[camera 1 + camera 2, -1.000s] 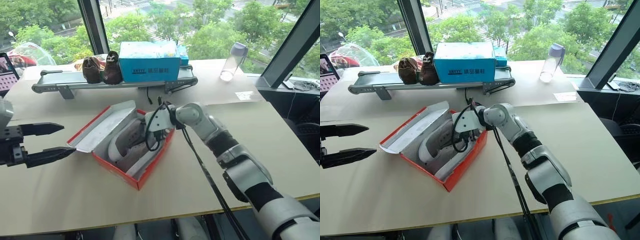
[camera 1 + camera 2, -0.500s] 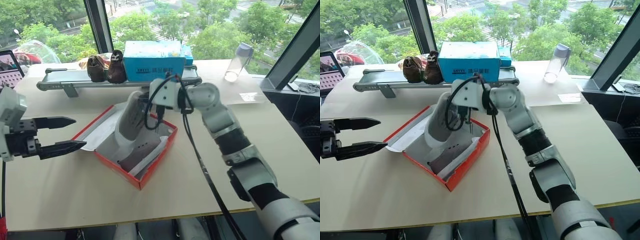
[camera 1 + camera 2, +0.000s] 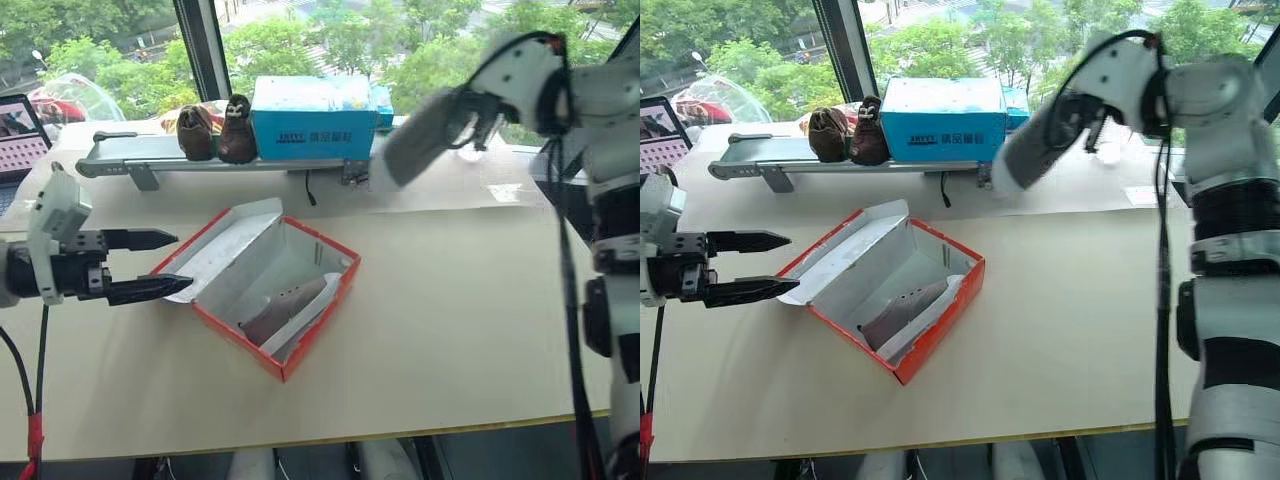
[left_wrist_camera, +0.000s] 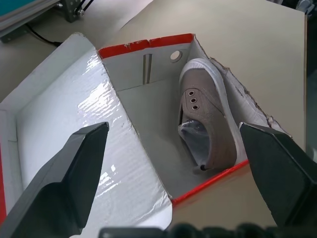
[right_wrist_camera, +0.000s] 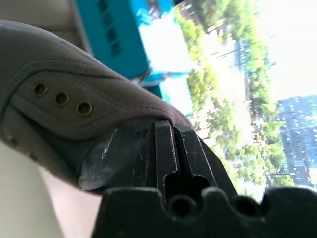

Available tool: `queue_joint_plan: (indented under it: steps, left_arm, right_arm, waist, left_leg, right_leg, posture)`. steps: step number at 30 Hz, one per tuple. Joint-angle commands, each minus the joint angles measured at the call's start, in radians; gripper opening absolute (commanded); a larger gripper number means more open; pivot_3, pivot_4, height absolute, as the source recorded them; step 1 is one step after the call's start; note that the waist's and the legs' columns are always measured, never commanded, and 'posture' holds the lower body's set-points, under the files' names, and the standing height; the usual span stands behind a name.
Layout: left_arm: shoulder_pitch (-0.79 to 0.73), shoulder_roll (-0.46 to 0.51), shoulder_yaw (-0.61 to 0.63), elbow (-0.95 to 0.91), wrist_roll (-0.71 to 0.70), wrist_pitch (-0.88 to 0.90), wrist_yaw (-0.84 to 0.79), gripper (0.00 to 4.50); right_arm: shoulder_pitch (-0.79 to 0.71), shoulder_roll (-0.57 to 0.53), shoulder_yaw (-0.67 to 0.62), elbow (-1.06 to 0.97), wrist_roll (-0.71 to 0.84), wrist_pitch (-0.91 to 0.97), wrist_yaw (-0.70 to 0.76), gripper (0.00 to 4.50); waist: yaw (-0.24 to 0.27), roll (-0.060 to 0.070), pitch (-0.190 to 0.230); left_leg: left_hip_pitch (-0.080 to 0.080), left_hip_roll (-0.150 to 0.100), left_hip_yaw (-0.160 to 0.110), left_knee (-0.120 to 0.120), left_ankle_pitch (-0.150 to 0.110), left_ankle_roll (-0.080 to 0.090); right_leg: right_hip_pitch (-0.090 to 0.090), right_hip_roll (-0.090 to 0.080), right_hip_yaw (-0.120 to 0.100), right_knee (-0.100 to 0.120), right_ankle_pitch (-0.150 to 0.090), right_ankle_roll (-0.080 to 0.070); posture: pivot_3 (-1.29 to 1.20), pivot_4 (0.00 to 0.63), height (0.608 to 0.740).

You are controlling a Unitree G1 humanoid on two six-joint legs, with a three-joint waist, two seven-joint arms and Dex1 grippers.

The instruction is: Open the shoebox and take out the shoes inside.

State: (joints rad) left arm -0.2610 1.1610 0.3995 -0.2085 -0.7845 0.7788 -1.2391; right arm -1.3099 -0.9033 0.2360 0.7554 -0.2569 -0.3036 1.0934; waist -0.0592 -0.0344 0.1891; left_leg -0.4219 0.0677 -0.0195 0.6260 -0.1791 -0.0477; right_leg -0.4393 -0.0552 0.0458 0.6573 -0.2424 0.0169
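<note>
The red shoebox (image 3: pixel 318 335) lies open at the table's middle, its white-lined lid (image 3: pixel 225 250) folded back to the left. One grey shoe (image 3: pixel 285 308) with a white sole rests on its side inside; the left wrist view shows the same shoe (image 4: pixel 210 124). My left gripper (image 3: pixel 182 262) is open, its fingers level, just left of the lid's edge. My right gripper (image 5: pixel 165 126) is shut on the heel edge of the other grey shoe (image 3: pixel 425 138), held high in the air above the table's far right, away from the box.
A blue box (image 3: pixel 315 120) and two dark brown fuzzy shoes (image 3: pixel 218 132) sit on a grey rail (image 3: pixel 120 160) along the table's far side by the window. A screen (image 3: pixel 20 120) stands at the far left. Bare tabletop (image 3: pixel 450 300) lies right of the shoebox.
My right gripper lifted one grey shoe out of the box and swung it up and to the right. My left gripper edged closer to the lid.
</note>
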Motion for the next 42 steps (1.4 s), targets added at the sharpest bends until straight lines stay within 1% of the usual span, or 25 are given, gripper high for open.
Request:
queue_joint_plan:
  steps: [1, 4, 7, 9, 11, 13, 16, 18, 20, 22, 23, 28, 29, 30, 31, 32, 34, 37, 40, 42]
  left_arm:
    - [-0.037, 0.005, -0.019, 0.023, 0.014, -0.034, -0.02, 4.5]
    - [-0.063, 0.001, -0.049, 0.043, 0.022, -0.043, -0.026, 4.5]
    - [-0.078, -0.011, -0.073, 0.047, 0.03, -0.048, -0.029, 4.5]
    - [-0.083, -0.018, -0.079, 0.043, 0.03, -0.045, -0.025, 4.5]
    - [-0.065, -0.022, -0.069, 0.024, 0.021, -0.034, -0.02, 4.5]
    - [-0.046, -0.022, -0.054, 0.009, 0.015, -0.025, -0.015, 4.5]
    - [-0.028, -0.019, -0.035, -0.006, 0.008, -0.014, -0.009, 4.5]
    - [-0.015, -0.016, -0.017, -0.019, 0.004, -0.003, -0.003, 4.5]
    - [-0.003, -0.016, -0.002, -0.032, -0.001, 0.006, 0.003, 4.5]
    - [0.009, -0.016, 0.01, -0.044, -0.007, 0.012, 0.009, 4.5]
    - [0.015, -0.017, 0.016, -0.05, -0.009, 0.016, 0.012, 4.5]
    - [0.029, -0.019, 0.03, -0.063, -0.02, 0.024, 0.023, 4.5]
    - [0.029, -0.02, 0.029, -0.062, -0.019, 0.025, 0.024, 4.5]
    - [0.028, -0.021, 0.027, -0.064, -0.019, 0.025, 0.026, 4.5]
    - [0.026, -0.023, 0.024, -0.063, -0.018, 0.024, 0.027, 4.5]
    - [0.024, -0.024, 0.021, -0.062, -0.017, 0.024, 0.029, 4.5]
    - [0.011, -0.025, 0.007, -0.05, -0.011, 0.015, 0.029, 4.5]
    - [-0.007, -0.03, -0.011, -0.037, -0.003, 0.003, 0.031, 4.5]
    - [-0.02, -0.04, -0.027, -0.028, 0.006, -0.007, 0.033, 4.5]
    - [-0.026, -0.045, -0.035, -0.027, 0.008, -0.011, 0.035, 4.5]
  right_arm:
    - [0.021, -0.038, 0.033, 0.015, 0.016, -0.145, 0.162, 0.02]
    - [0.046, -0.028, 0.069, 0.003, 0.026, -0.185, 0.271, 0.02]
    - [0.06, 0.006, 0.076, -0.038, 0.081, -0.176, 0.376, 0.02]
    - [0.056, 0.033, 0.086, -0.058, 0.108, -0.179, 0.442, 0.02]
    - [0.066, 0.083, 0.101, -0.081, 0.14, -0.175, 0.494, 0.02]
    - [0.082, 0.122, 0.116, -0.091, 0.147, -0.194, 0.507, 0.02]
    - [0.097, 0.174, 0.125, -0.091, 0.147, -0.202, 0.486, 0.02]
    - [0.088, 0.225, 0.149, -0.034, 0.081, -0.248, 0.394, 0.02]
    - [0.08, 0.25, 0.17, 0.017, 0.028, -0.296, 0.33, 0.02]
    - [0.075, 0.263, 0.173, 0.046, 0.012, -0.312, 0.302, 0.64]
    - [0.072, 0.27, 0.17, 0.053, 0.013, -0.313, 0.294, 0.82]
    - [0.016, 0.288, 0.121, 0.032, 0.047, -0.255, 0.259, 2.51]
    - [0.004, 0.29, 0.111, 0.024, 0.053, -0.238, 0.253, 2.99]
    - [-0.008, 0.289, 0.101, 0.015, 0.06, -0.218, 0.252, 3.23]
    - [-0.024, 0.288, 0.087, 0.001, 0.078, -0.174, 0.267, 3.52]
    - [-0.034, 0.287, 0.076, -0.01, 0.092, -0.14, 0.279, 3.99]
    - [-0.095, 0.271, 0.049, -0.027, 0.133, -0.016, 0.348, 4.49]
    - [-0.112, 0.264, 0.029, -0.101, 0.218, 0.176, 0.477, 4.49]
    - [-0.045, 0.23, 0.115, -0.341, 0.415, 0.417, 0.521, 4.49]
    - [0.002, 0.204, 0.175, -0.496, 0.511, 0.521, 0.521, 4.49]
  waist:
    - [-0.013, 0.0, 0.0]
    - [-0.027, 0.003, 0.002]
    - [-0.035, 0.005, 0.004]
    - [-0.038, 0.006, 0.004]
    - [-0.037, 0.006, 0.004]
    - [-0.038, 0.006, 0.004]
    - [-0.033, 0.006, 0.004]
    - [-0.028, 0.006, 0.004]
    - [-0.022, 0.006, 0.004]
    - [-0.014, 0.006, 0.004]
    - [-0.009, 0.006, 0.005]
    - [-0.007, 0.006, 0.005]
    - [-0.007, 0.006, 0.005]
    - [-0.008, 0.006, 0.005]
    - [-0.009, 0.006, 0.005]
    - [-0.01, 0.006, 0.005]
    - [-0.01, 0.006, 0.005]
    - [-0.008, 0.006, 0.005]
    - [-0.005, 0.006, 0.005]
    - [-0.002, 0.006, 0.005]
  left_leg:
    - [0.0, 0.0, 0.0, 0.0, 0.0, 0.0]
    - [0.0, 0.0, 0.002, 0.0, 0.0, 0.0]
    - [0.001, 0.0, 0.002, 0.002, 0.0, 0.0]
    - [0.002, 0.0, 0.002, 0.003, 0.0, 0.0]
    - [0.002, 0.0, 0.002, 0.004, 0.0, 0.0]
    - [0.003, 0.0, 0.002, 0.004, 0.0, 0.0]
    - [0.003, 0.0, 0.002, 0.005, 0.0, 0.0]
    - [0.003, 0.0, 0.002, 0.005, 0.0, 0.0]
    - [0.002, 0.0, 0.002, 0.005, 0.0, 0.0]
    - [0.002, 0.0, 0.002, 0.006, 0.0, 0.0]
    - [0.002, 0.0, 0.002, 0.006, 0.0, 0.0]
    - [0.001, 0.0, 0.002, 0.006, 0.0, 0.0]
    - [0.001, 0.0, 0.002, 0.006, 0.0, 0.0]
    - [0.001, 0.0, 0.002, 0.006, 0.0, 0.0]
    - [0.002, 0.0, 0.002, 0.006, 0.0, 0.0]
    - [0.002, 0.0, 0.002, 0.006, 0.0, 0.0]
    - [0.002, 0.0, 0.002, 0.006, 0.0, 0.0]
    - [0.002, 0.0, 0.002, 0.006, 0.0, 0.0]
    - [0.002, 0.0, 0.001, 0.006, 0.0, 0.0]
    - [0.002, 0.0, 0.001, 0.006, 0.0, 0.0]
  right_leg:
    - [0.0, 0.0, 0.0, 0.0, 0.0, 0.0]
    - [0.0, 0.0, 0.003, 0.001, 0.0, 0.0]
    - [-0.001, 0.0, 0.003, 0.005, 0.0, 0.001]
    - [-0.001, 0.001, 0.004, 0.007, -0.002, 0.004]
    - [-0.001, 0.001, 0.004, 0.008, -0.002, 0.005]
    - [0.0, 0.001, 0.004, 0.008, -0.002, 0.005]
    - [0.001, 0.001, 0.004, 0.008, -0.002, 0.005]
    - [0.0, 0.001, 0.004, 0.008, -0.002, 0.005]
    - [0.0, 0.001, 0.004, 0.008, 0.0, 0.002]
    - [0.0, 0.001, 0.004, 0.007, 0.0, 0.001]
    - [0.0, 0.001, 0.004, 0.007, 0.0, 0.001]
    - [0.0, 0.001, 0.004, 0.007, 0.001, 0.001]
    - [0.0, 0.001, 0.004, 0.008, 0.001, 0.001]
    - [0.0, 0.001, 0.004, 0.008, 0.001, 0.001]
    - [0.0, 0.001, 0.004, 0.008, 0.001, 0.001]
    - [0.0, 0.001, 0.004, 0.008, 0.001, 0.001]
    - [0.0, 0.001, 0.004, 0.008, 0.001, 0.001]
    - [0.0, 0.001, 0.004, 0.008, 0.001, 0.001]
    - [0.001, 0.001, 0.003, 0.008, 0.001, 0.001]
    - [0.001, 0.001, 0.003, 0.008, 0.001, 0.001]
  posture:
    - [0.0, 0.15, 0.74]
    - [0.0, 0.15, 0.74]
    - [0.0, 0.15, 0.74]
    - [0.0, 0.15, 0.74]
    - [0.0, 0.15, 0.74]
    - [0.0, 0.15, 0.74]
    - [0.0, 0.15, 0.74]
    - [0.0, 0.15, 0.74]
    - [0.0, 0.15, 0.74]
    - [0.0, 0.15, 0.74]
    - [0.0, 0.15, 0.74]
    - [0.0, 0.15, 0.74]
    - [0.0, 0.15, 0.74]
    - [0.0, 0.15, 0.74]
    - [0.0, 0.15, 0.74]
    - [0.0, 0.15, 0.74]
    - [0.0, 0.15, 0.74]
    - [0.0, 0.15, 0.74]
    - [0.0, 0.15, 0.74]
    - [0.0, 0.15, 0.74]
